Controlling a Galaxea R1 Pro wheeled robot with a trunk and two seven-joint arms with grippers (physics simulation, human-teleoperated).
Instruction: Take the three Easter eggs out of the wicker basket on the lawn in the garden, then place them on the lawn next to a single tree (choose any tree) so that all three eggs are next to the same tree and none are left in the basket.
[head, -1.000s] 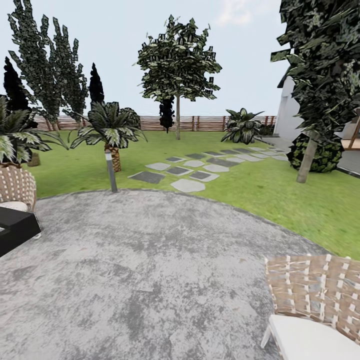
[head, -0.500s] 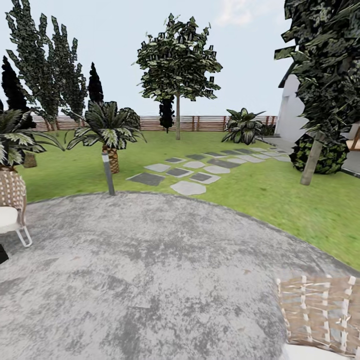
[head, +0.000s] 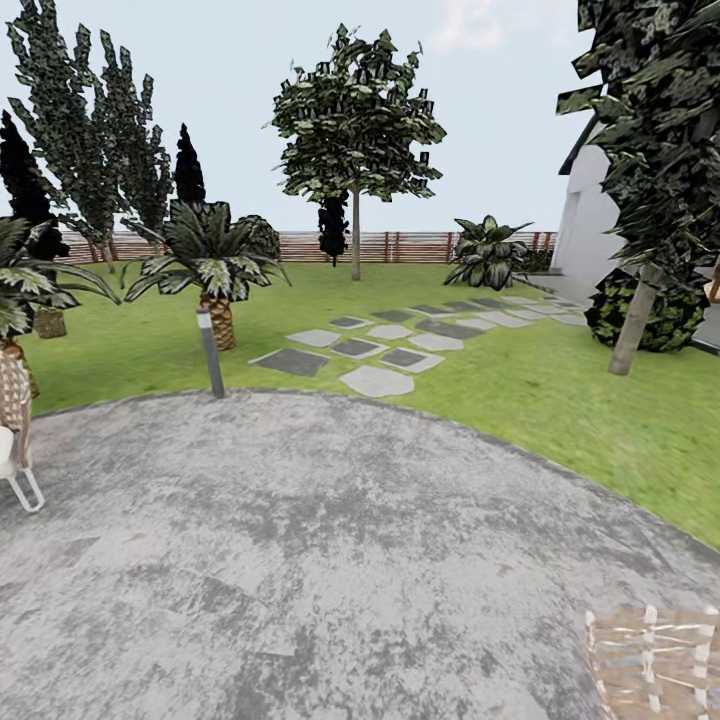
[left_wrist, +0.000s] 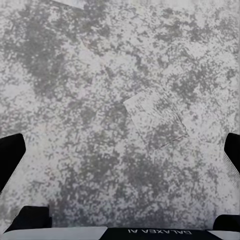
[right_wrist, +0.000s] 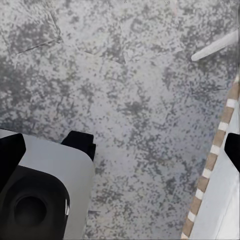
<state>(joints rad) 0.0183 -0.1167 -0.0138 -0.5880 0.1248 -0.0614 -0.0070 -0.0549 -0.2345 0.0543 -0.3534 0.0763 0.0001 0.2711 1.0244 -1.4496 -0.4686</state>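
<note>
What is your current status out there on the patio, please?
Left gripper and right gripper open, empty, over grey stone patio. Green lawn ahead; pale-trunked leafy tree by fence. Short grey bollard light at patio edge.

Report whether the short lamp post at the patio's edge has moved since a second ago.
No. The lamp post stands at the same patio rim, just before the palm; the whole view shifted, so the camera moved.

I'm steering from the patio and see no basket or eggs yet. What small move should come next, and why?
Probably keep rolling forward across the grey patio toward the lawn, scanning for the basket. Ahead lie grass, stepping slabs and a bare-trunked tree. Both grippers hang open over stone, holding nothing.
</note>
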